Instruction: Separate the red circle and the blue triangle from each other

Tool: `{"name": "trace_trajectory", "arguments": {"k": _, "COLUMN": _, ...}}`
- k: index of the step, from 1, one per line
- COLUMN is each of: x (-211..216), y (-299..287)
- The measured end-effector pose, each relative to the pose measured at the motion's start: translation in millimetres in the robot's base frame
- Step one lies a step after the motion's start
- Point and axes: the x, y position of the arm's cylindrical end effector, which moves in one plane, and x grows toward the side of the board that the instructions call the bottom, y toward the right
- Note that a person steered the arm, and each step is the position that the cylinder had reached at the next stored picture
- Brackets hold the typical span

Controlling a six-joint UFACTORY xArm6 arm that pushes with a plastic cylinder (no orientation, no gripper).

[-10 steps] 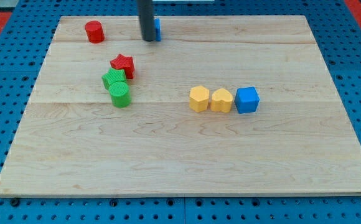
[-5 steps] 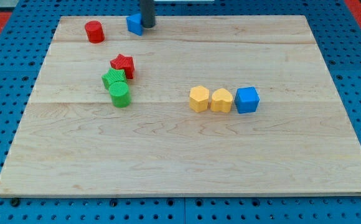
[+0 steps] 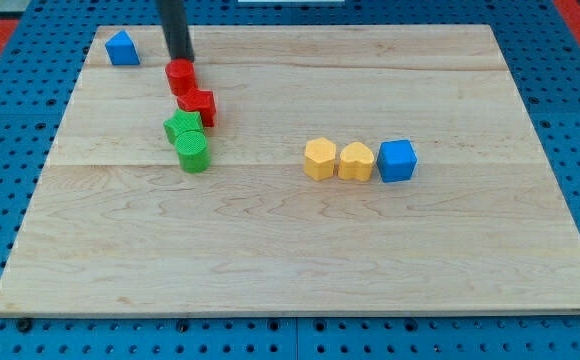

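The wooden board (image 3: 300, 240) has lots of bare room near us. The blue triangle (image 3: 122, 48) sits in the far left corner (right by the edge). The tip (image 3: 182, 60) touches the red circle (image 3: 180, 76); it has no jaws.

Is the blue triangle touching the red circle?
No, the blue triangle sits alone near the view's top left corner, apart from the red circle.

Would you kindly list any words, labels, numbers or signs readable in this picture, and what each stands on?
None: no text shows anywhere.
The wooden board, the red circle, the blue triangle, the other blocks and the rod above my tip all carry no markings.
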Motion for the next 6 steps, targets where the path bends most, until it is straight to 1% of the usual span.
{"name": "trace_trajectory", "arguments": {"k": 4, "x": 4.2, "y": 0.8}}
{"name": "trace_trajectory", "arguments": {"k": 5, "x": 13.4, "y": 46.6}}
{"name": "trace_trajectory", "arguments": {"k": 6, "x": 27.9, "y": 169.6}}
